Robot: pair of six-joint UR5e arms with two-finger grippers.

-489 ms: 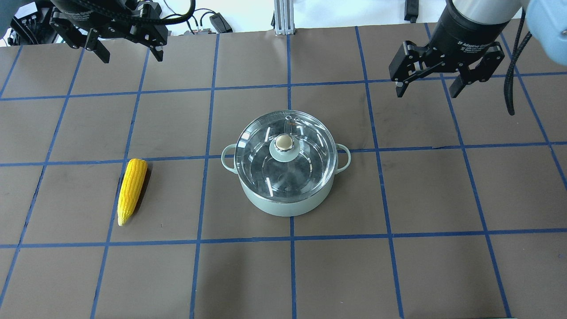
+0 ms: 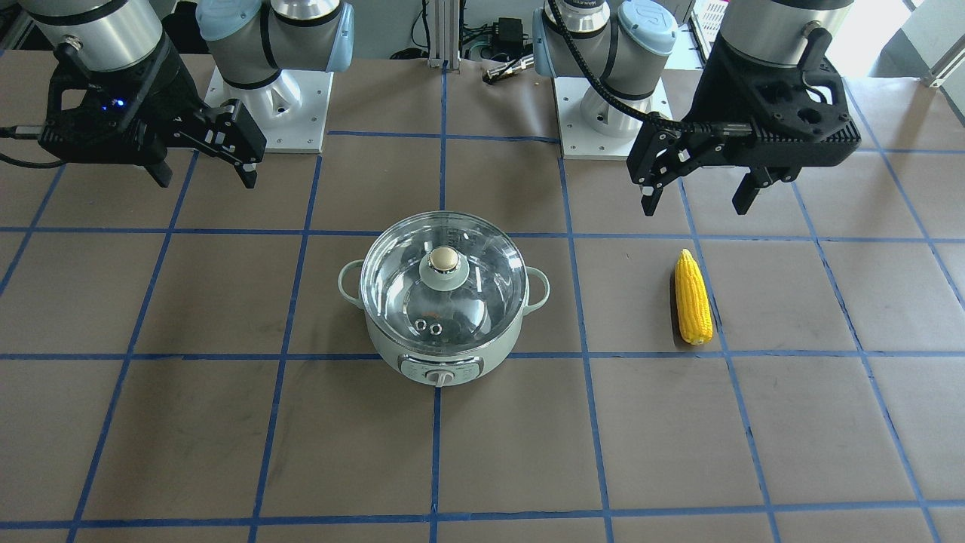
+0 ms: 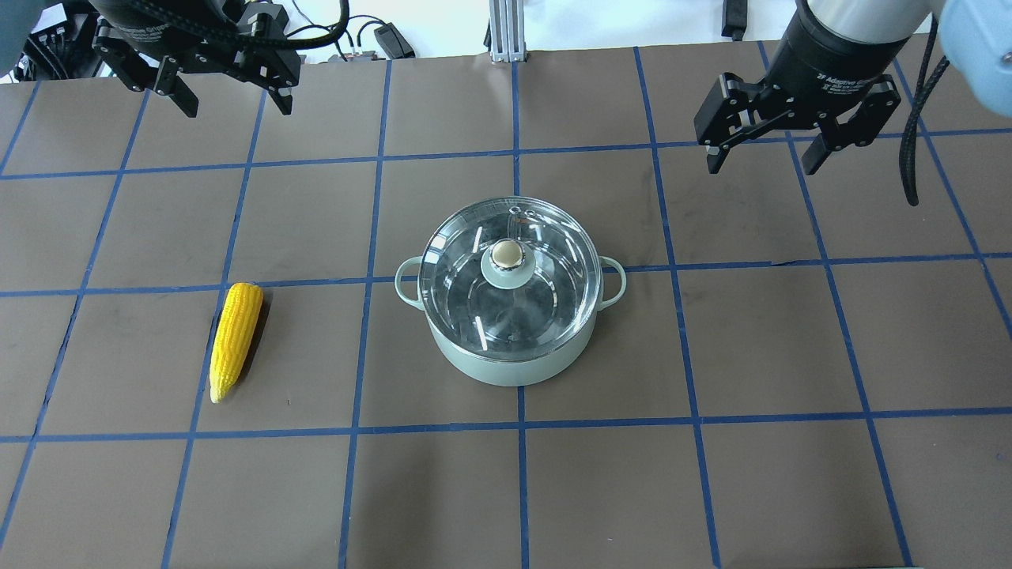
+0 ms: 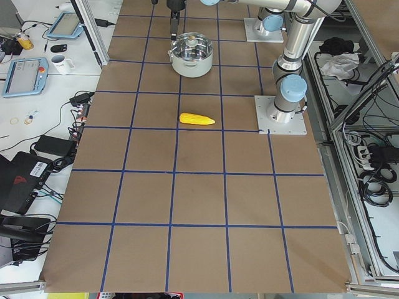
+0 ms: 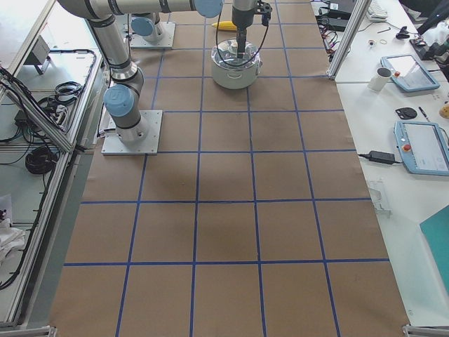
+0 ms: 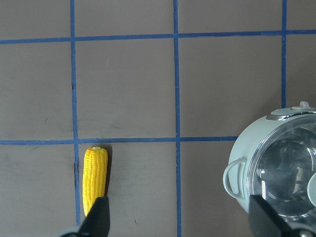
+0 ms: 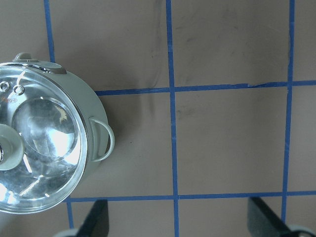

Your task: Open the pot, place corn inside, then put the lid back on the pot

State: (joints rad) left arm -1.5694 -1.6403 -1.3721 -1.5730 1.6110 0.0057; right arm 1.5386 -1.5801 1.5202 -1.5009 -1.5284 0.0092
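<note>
Blue tape lines (image 3: 521, 427) grid the brown table (image 3: 775, 490); a white mug (image 4: 62, 63) stands near a teach pendant (image 4: 24, 76).

The black two-finger left gripper (image 3: 239, 111) is shown slightly displaced from its position half a second earlier, and its white printed label is now exposed to the overhead view. The black two-finger right gripper (image 3: 763, 167) is shifted only marginally.

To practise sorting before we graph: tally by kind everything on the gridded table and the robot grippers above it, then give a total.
Pots: 1, the pot
Lids: 1, the lid, on the pot
Corn cobs: 1, the corn
Grippers: 2, the left gripper and the right gripper, both open
Total: 5
</note>
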